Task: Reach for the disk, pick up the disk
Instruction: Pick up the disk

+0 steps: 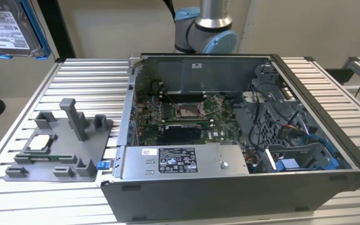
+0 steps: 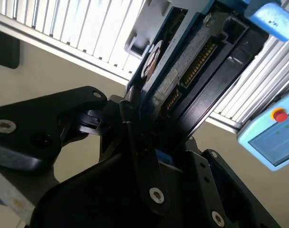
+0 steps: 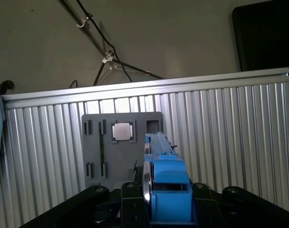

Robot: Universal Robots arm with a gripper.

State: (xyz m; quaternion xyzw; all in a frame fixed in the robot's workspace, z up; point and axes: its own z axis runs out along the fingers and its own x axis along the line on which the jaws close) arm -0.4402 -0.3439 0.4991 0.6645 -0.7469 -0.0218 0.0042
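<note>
So the black fingers [image 2: 139,152] are clamped tight on the flat silver-grey metal hard disk with the blue plastic bracket [image 1: 11,28], which hangs on edge up in the air at the exterior view's far left, clear of the ribbed metal worktop [image 1: 86,79]. On the worktop sits the grey plastic fixture tray [image 1: 61,150] with a small white-topped square chip [image 1: 41,142], and the open dark computer case [image 1: 243,187] is just to the exterior view's right of it. The arm's silver-and-blue joint [image 1: 205,28] stands upright behind the case.
</note>
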